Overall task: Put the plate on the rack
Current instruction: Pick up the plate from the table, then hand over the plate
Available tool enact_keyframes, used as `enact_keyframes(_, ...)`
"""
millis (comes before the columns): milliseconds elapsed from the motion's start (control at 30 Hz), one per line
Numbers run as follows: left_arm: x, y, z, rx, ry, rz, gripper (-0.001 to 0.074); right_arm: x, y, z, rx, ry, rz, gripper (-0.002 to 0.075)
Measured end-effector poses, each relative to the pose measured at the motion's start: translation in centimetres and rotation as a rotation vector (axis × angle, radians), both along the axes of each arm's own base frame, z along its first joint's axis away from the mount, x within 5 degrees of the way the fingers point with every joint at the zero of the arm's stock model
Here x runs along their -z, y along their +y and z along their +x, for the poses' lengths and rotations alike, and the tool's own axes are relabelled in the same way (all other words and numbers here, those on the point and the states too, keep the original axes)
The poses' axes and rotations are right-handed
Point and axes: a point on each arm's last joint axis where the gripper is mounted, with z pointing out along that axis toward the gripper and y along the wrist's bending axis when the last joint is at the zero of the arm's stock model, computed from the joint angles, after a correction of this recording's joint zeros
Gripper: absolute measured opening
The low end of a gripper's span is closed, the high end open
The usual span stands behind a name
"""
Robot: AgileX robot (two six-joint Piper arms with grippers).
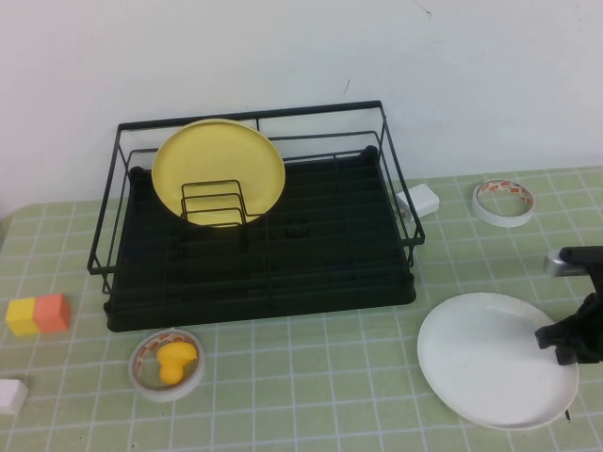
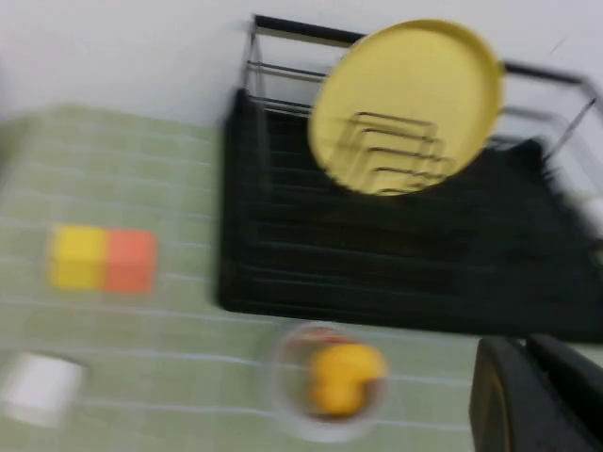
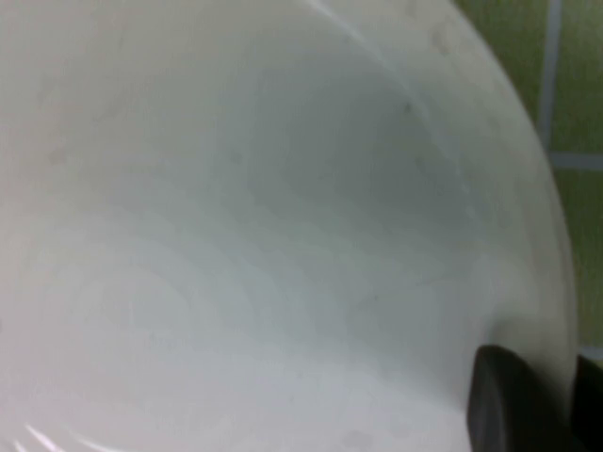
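The counter (image 1: 311,386) was covered in a pale green cloth ruled with a white grid. On it, toward the back wall, stood the large rectangular black wire dish rack (image 1: 254,235), its flat black tray base ringed by raised wire sides. A smooth round yellow plate (image 1: 219,173) stood on edge inside it, leaning behind a set of small upright wire loops (image 1: 215,203).

The plain white round plate (image 1: 496,359), glossy with a shallow raised rim, lay flat on the counter to the right of the rack and close by its front right corner. My right gripper (image 1: 569,341) was at its right edge; one dark finger (image 3: 509,400) lay on the rim, but I could not tell whether my fingers had pinched it. My left gripper (image 2: 537,395) showed only as a dark shape hanging over the counter in front of the rack, its fingers' spread unclear.

Smaller things lay around: two white tape rolls (image 1: 503,202), the front one holding a small yellow rubber duck (image 1: 174,361), and a joined yellow and orange block (image 1: 38,314).
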Motion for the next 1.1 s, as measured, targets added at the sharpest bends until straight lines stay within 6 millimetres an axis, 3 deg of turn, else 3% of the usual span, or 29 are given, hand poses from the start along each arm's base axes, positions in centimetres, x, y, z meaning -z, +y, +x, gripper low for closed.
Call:
enact_keyframes(67,-0.1,-0.3,0.0,0.001,0.008,-0.116,-0.0002,-0.2,0.1,0.0,-0.003,0.002,0.003,0.0034)
enact_keyframes(167,-0.4,-1.3,-0.2,0.023,0.063,-0.451,-0.0002,-1.4,0.2,-0.3,-0.03,0.007,0.014,0.0022)
enact_keyframes(233,-0.6,-2.2,-0.4,0.075,0.118,-0.656,-0.0002,-3.1,0.3,-0.5,-0.063,-0.005,0.018,0.0014)
enact_keyframes(333,-1.1,-3.3,-0.9,0.186,0.154,-0.784,-0.0002,-6.2,0.7,-1.1,-0.099,-0.037,0.034,0.0012)
enact_keyframes(467,-1.7,-4.1,-1.3,0.304,0.142,-0.804,0.0013,-10.9,2.6,-2.5,-0.176,-0.121,0.05,0.0011)
enact_keyframes(533,-1.8,-4.3,-1.5,0.35,0.138,-0.782,0.0074,-13.1,4.6,-3.4,-0.24,-0.175,0.066,0.0011)
enact_keyframes(733,-1.6,-4.9,-2.0,0.433,0.174,-0.751,0.0429,-19.3,11.9,-7.8,-0.444,-0.366,0.219,0.001)
enact_keyframes(800,-1.6,-5.0,-2.1,0.437,0.175,-0.749,0.0509,-20.8,14.1,-9.3,-0.503,-0.424,0.28,0.001)
enact_keyframes(900,-1.5,-4.9,-2.0,0.435,0.176,-0.733,0.056,-22.2,16.7,-11.5,-0.598,-0.474,0.354,0.001)
enact_keyframes(1100,-1.2,-4.7,-1.9,0.414,0.176,-0.666,0.0573,-23.3,20.0,-14.6,-0.765,-0.54,0.445,0.001)
